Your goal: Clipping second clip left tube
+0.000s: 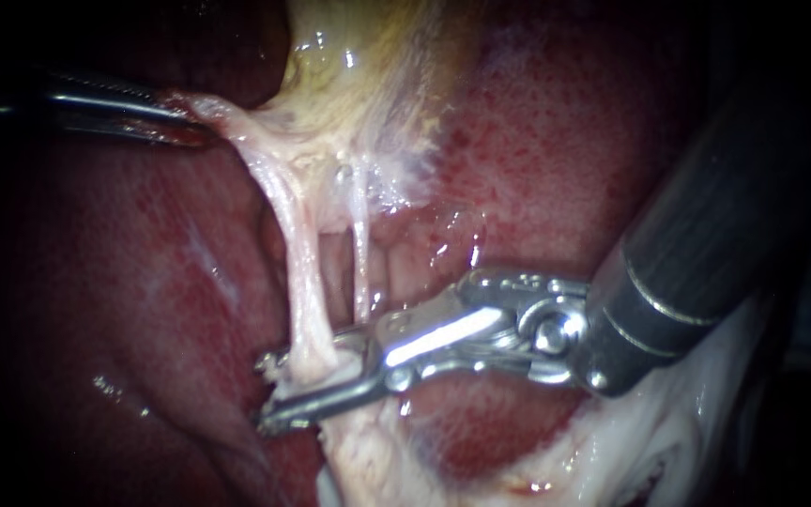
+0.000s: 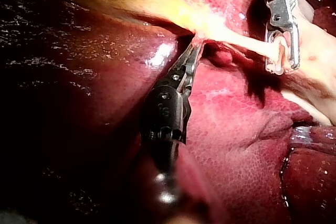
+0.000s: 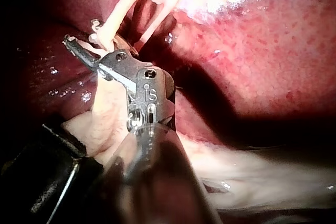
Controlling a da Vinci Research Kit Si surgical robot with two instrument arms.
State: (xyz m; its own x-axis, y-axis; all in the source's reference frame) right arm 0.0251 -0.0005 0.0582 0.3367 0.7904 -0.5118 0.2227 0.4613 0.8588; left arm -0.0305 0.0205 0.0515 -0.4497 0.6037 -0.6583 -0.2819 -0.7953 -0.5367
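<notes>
My right instrument (image 1: 263,392) comes in from the right with bright metal jaws. They stand open around the left tube (image 1: 298,272), a pale thick strand running down from the gallbladder (image 1: 359,75); one jaw lies behind it and one in front. A thinner right tube (image 1: 360,253) hangs just beside it, outside the jaws. My left instrument (image 1: 194,122) has dark jaws shut on pale tissue at the gallbladder's edge and holds it taut to the left. In the left wrist view its jaws (image 2: 193,51) pinch the same strand. The right wrist view has the jaws (image 3: 79,43) straddling the tube (image 3: 113,22).
Red liver (image 1: 556,150) lies behind the tubes and on both sides. Pale fatty tissue (image 1: 368,460) lies below the right instrument's jaws and under its shaft. A small metal bit shows at the tube near the upper jaw tip; I cannot tell what it is.
</notes>
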